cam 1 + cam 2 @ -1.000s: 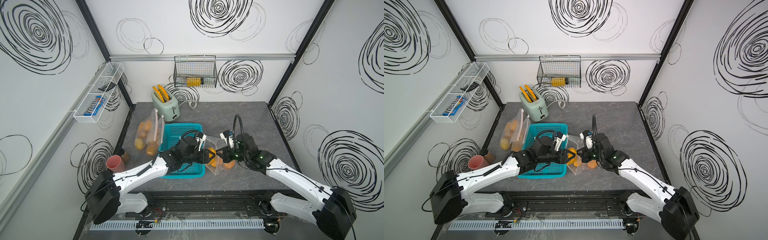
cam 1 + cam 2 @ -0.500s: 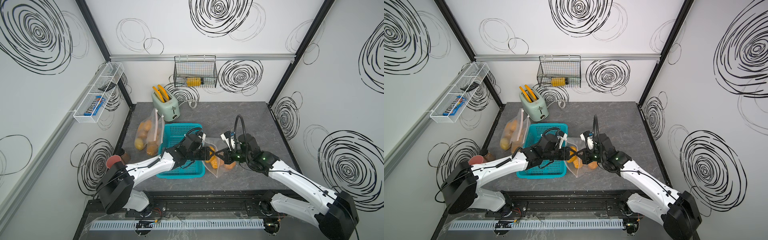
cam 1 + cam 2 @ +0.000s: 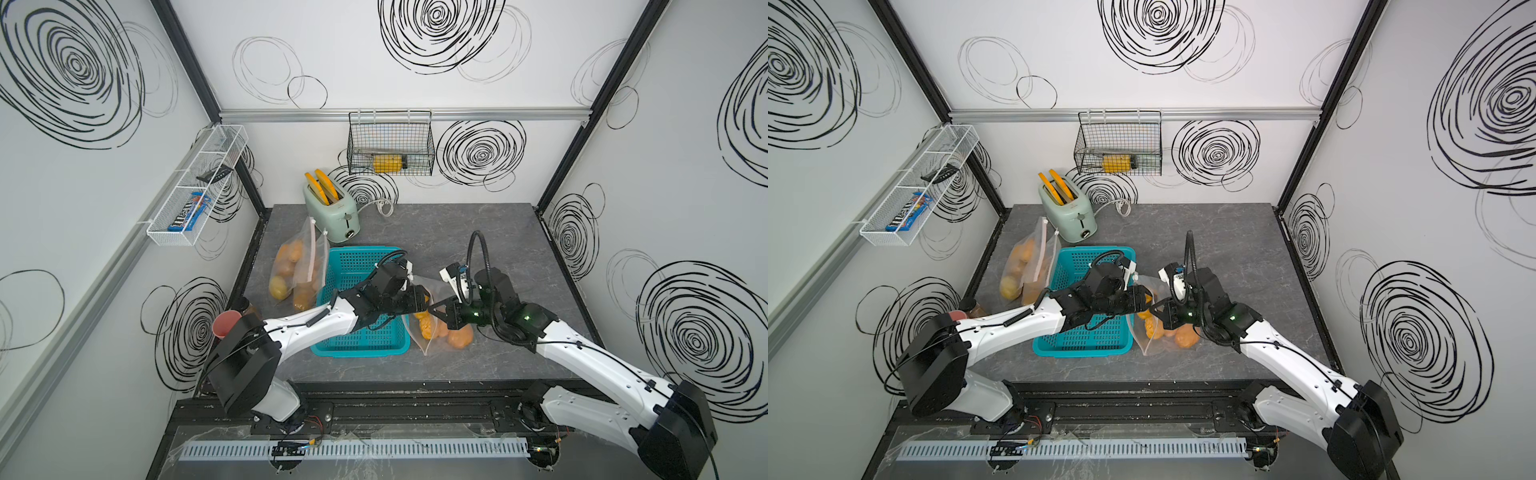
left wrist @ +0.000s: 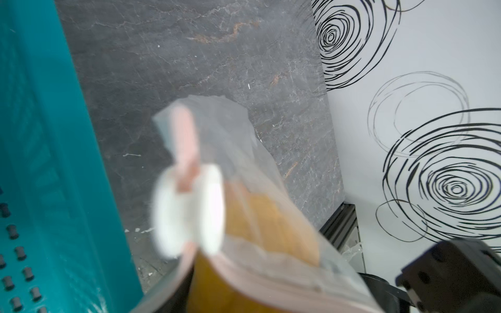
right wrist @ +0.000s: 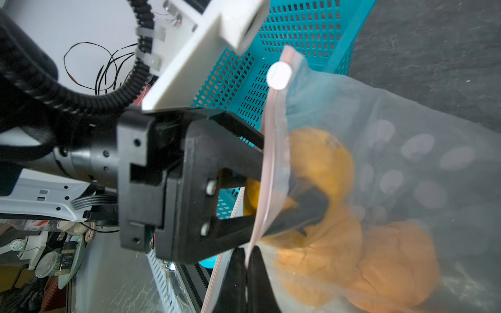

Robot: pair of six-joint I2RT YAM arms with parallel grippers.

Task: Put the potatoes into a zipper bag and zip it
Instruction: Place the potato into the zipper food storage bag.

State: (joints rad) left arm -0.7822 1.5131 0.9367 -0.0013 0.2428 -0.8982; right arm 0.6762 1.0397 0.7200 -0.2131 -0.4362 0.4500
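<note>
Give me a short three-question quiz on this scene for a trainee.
1. True or false: the toaster stands empty.
2. What does the right gripper pinch? A: the zipper bag's rim. B: a potato. C: the toaster.
3. Where do the left gripper's jaws reach?
Key: 1 false, two orange slices stick out of it. 2 A. 3 Into the zipper bag's mouth, among the potatoes.

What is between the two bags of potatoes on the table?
The teal basket sits between them: the bag by the wall on one side, the open zipper bag on the other. Both top views show it.
</note>
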